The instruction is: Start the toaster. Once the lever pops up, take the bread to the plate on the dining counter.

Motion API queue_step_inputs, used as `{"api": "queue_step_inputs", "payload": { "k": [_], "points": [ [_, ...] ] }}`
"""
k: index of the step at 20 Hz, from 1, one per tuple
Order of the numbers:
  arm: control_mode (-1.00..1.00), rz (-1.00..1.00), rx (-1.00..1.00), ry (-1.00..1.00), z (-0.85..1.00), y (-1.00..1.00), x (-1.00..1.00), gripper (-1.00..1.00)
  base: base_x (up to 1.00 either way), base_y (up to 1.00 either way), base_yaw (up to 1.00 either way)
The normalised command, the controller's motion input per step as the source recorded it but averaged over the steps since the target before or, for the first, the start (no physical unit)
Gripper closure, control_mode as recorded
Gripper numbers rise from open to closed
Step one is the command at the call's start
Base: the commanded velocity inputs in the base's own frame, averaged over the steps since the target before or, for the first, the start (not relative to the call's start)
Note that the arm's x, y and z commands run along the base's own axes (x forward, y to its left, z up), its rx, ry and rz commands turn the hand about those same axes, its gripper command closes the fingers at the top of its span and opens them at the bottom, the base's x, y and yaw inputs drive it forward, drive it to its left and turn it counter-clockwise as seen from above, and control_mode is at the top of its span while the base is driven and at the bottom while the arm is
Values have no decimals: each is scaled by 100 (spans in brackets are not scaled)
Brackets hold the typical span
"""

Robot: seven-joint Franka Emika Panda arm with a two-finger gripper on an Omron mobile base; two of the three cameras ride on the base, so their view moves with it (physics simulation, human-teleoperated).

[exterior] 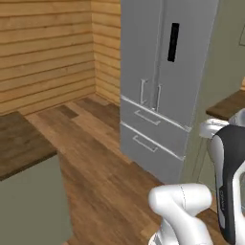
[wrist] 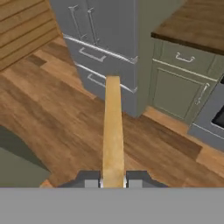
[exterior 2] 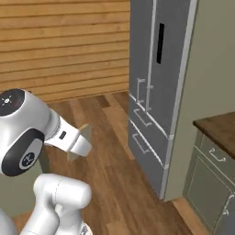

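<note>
My gripper (wrist: pixel 113 181) is shut on the bread (wrist: pixel 113 127), a tan slice seen edge-on that runs straight out from between the two dark fingertips (wrist: pixel 91 180). From the right base view the same bread (exterior 2: pixel 84 134) sticks out of the white hand above the wood floor. The dining counter (exterior: pixel 21 143), with its dark brown top over a pale grey-green panel, lies at the lower left of the left base view, some way from the hand. The toaster, its lever and the plate are out of view.
A tall grey fridge (exterior: pixel 158 95) with bottom drawers stands ahead (wrist: pixel 94 39). To its right are green cabinets (wrist: pixel 181 85) under a wood worktop (exterior 2: pixel 218 126). Open wood floor (exterior: pixel 100 172) stretches between the fridge and the dining counter. A plank wall (exterior 2: pixel 64 46) closes the back.
</note>
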Motion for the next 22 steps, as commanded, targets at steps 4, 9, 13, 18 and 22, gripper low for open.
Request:
{"api": "queue_step_inputs", "payload": {
  "k": [4,9,13,18,22],
  "points": [
    [100,0,0,0,0,0,0,100,96,-29,72],
    [100,0,0,0,0,0,0,100,86,-44,67],
    [100,0,0,0,0,0,0,100,99,-47,58],
    [100,0,0,0,0,0,0,100,94,-55,28],
    [100,0,0,0,0,0,0,100,100,-42,8]
  ]
}}
